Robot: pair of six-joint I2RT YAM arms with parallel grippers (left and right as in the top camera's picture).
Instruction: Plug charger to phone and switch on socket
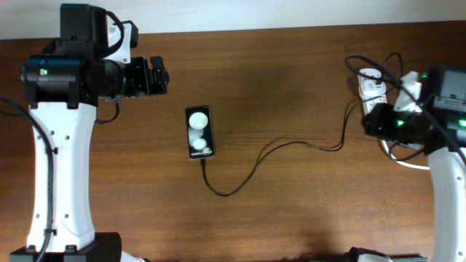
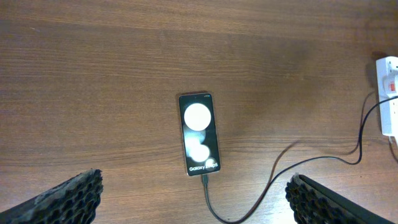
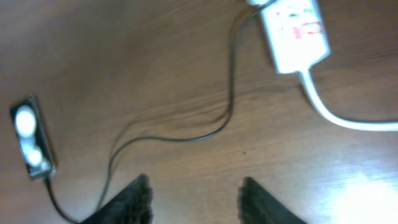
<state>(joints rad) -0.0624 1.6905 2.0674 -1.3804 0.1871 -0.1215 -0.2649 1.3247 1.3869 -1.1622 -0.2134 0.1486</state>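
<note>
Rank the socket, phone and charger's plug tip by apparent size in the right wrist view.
1. socket: largest, though nearest the camera and cut off at the top
2. phone
3. charger's plug tip: smallest, blurred

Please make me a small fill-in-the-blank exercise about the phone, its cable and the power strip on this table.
The smartphone shows ____ white round blobs.
The thin black cable is ____ into the smartphone's end nearest the lettering.
The left claw stands open and holds ____.
The thick cord leaving the power strip is ____ in colour.
Missing words: two; plugged; nothing; white.
</note>
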